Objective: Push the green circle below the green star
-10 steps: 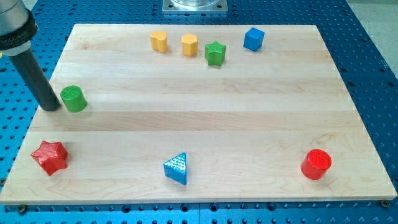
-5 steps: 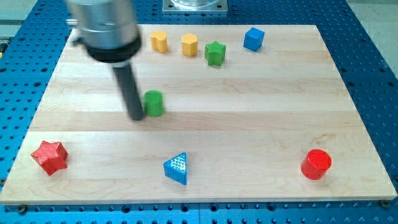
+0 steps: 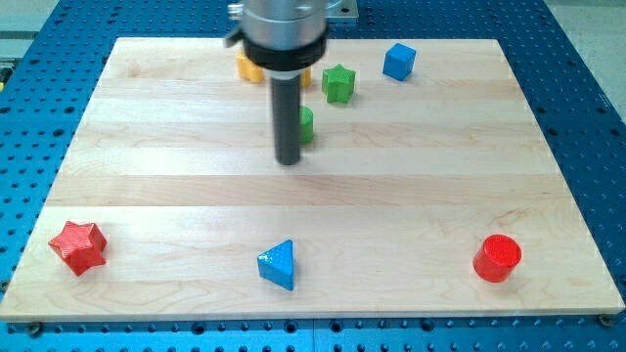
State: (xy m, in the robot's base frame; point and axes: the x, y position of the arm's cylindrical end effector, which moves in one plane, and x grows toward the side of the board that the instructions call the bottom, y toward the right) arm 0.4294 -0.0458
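Observation:
The green circle [image 3: 306,125] is a small green cylinder just left of the board's centre line, mostly hidden behind my rod. The green star [image 3: 338,83] sits near the view's top, up and to the right of the circle. My tip [image 3: 288,159] rests on the board against the circle's left and lower side. The circle lies below and to the left of the star, with a short gap between them.
Two yellow blocks [image 3: 249,68] near the view's top are partly hidden behind the arm. A blue cube [image 3: 397,61] is right of the star. A red star [image 3: 77,246], a blue triangle [image 3: 278,264] and a red cylinder [image 3: 498,258] sit along the wooden board's [image 3: 440,166] bottom.
My tip has swept from the board's left edge toward the right and up, pushing the green circle with it to a spot close under the green star's left.

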